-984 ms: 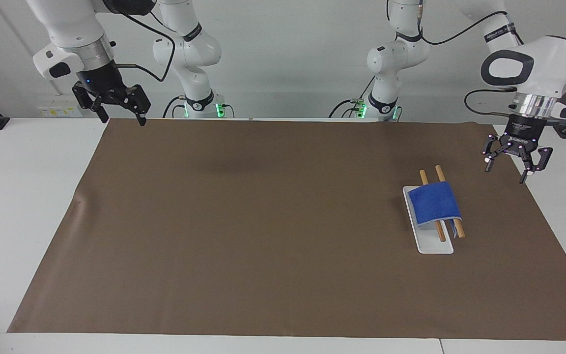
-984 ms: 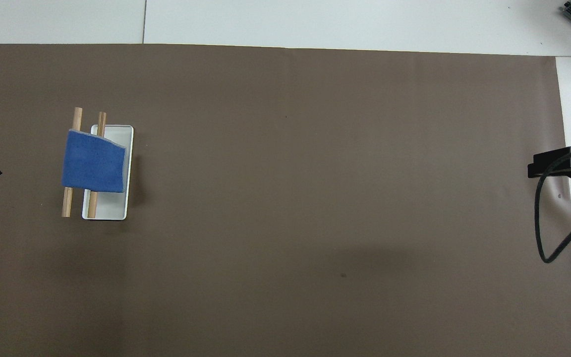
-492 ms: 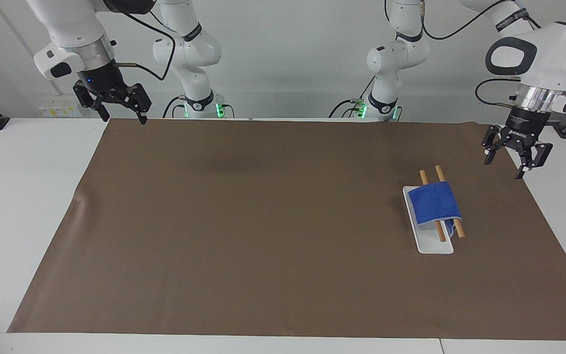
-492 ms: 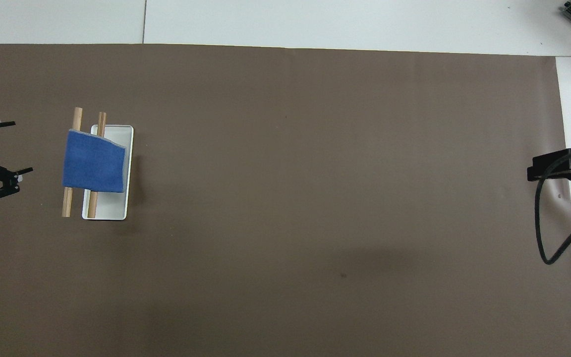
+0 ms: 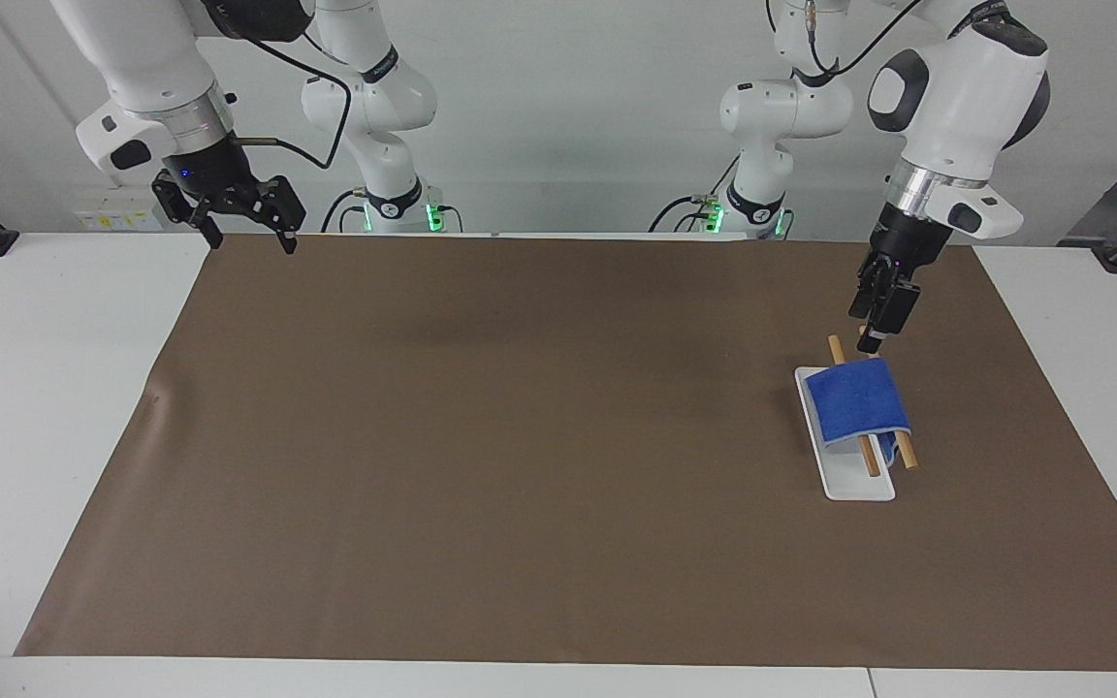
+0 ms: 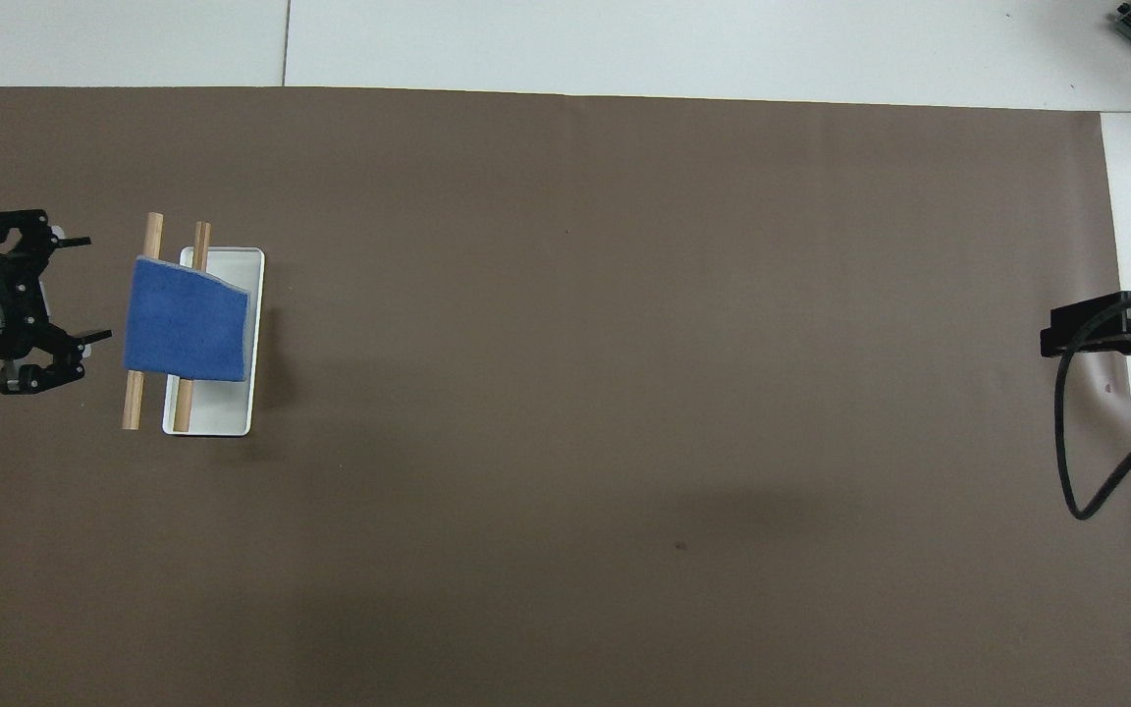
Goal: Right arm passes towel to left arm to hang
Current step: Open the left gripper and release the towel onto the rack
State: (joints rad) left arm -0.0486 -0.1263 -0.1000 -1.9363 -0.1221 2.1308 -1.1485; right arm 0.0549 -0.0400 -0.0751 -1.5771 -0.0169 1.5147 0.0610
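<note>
The blue towel [image 5: 855, 402] hangs draped over the two wooden rods [image 5: 870, 457] of the white rack [image 5: 857, 482]. It also shows in the overhead view [image 6: 188, 319]. My left gripper [image 5: 872, 334] is up in the air beside the rack's long outer side. It is not touching the towel. In the overhead view the left gripper [image 6: 94, 288] is open and empty, with its fingers pointing at the towel. My right gripper [image 5: 250, 237] is open and empty, and waits over the mat's edge at the right arm's end.
A brown mat [image 5: 520, 436] covers most of the white table [image 5: 54, 388]. The rack stands on it toward the left arm's end. A black cable [image 6: 1081, 462] hangs from the right arm over the mat's edge.
My left gripper has swung in from the mat's edge toward the rack and turned its fingers at the towel. The towel, the rack and the right arm have stayed put.
</note>
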